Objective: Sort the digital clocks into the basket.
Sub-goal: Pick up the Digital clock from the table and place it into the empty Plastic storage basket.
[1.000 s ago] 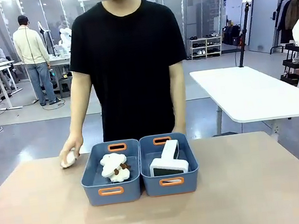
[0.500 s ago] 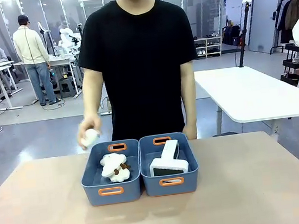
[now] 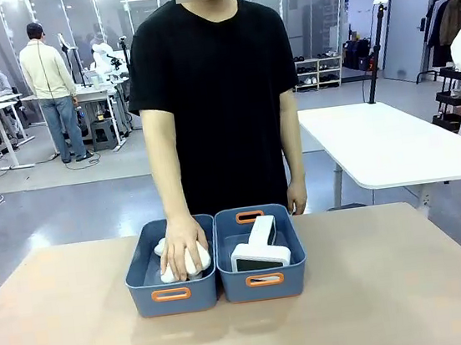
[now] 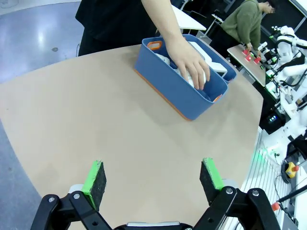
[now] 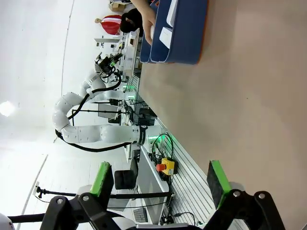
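Clocks, digital, white plastic: two pieces, both in the right-hand basket point(image 3: 264, 287) near the middle of the table's far edge. One clock point(image 3: 260, 258) lies face toward the robot at the basket's near wall; the other clock point(image 3: 261, 229) leans upright behind it, touching it. Judged light, rigid and smooth-shelled, so likely slippery between pads; LCD faces probably scratch or crack under pressure. Best hold: across the short plastic sides, clear of the display.

Bin, blue, identical point(image 3: 172, 296): stands touching the basket on its left. Person's hand point(image 3: 182, 246) rests inside it, palm down over a cream plush toy point(image 3: 165, 272).

Left gripper point(image 4: 153, 179): over bare table near the robot's edge, well apart from both bins, jaws spread, nothing between them.

Right gripper point(image 5: 158, 179): likewise well short of the bins, jaws spread, empty.
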Robot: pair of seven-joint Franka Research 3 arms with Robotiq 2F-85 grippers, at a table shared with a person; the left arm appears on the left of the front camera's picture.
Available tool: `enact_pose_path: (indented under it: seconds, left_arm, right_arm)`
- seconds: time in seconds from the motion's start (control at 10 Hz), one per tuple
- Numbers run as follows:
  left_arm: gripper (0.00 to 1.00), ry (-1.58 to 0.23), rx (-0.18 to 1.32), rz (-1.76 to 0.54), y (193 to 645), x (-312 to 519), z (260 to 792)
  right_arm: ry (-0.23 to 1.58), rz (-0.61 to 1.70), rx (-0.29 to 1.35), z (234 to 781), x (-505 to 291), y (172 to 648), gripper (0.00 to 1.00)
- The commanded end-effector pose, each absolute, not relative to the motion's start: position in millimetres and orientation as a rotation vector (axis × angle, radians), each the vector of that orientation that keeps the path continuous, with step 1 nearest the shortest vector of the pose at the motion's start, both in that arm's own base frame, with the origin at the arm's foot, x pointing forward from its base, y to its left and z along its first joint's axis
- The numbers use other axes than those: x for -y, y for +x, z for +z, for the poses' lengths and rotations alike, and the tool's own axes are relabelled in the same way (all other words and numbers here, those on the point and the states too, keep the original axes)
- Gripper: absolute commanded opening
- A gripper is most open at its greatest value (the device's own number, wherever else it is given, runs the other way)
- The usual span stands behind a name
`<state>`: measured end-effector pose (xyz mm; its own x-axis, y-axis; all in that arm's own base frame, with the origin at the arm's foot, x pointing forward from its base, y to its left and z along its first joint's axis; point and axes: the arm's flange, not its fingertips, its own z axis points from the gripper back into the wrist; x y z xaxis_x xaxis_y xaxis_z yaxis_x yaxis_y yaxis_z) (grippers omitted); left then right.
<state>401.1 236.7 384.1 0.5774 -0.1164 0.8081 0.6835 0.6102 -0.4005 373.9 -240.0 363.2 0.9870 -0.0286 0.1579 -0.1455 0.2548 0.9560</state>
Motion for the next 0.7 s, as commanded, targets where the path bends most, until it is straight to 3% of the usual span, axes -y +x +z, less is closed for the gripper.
enact_pose_path:
  seconds: [0.0, 0.6]
  left_arm:
    - [1.0, -0.777, 0.811, -0.516, 400.2, -235.8, 387.8]
    - [1.0, -0.777, 0.811, -0.516, 400.2, -235.8, 387.8]
  right_arm:
    - [1.294, 0.055, 0.135, 364.9, 235.4, 371.3, 1.0]
    - [1.294, 0.055, 0.135, 364.9, 235.4, 371.3, 1.0]
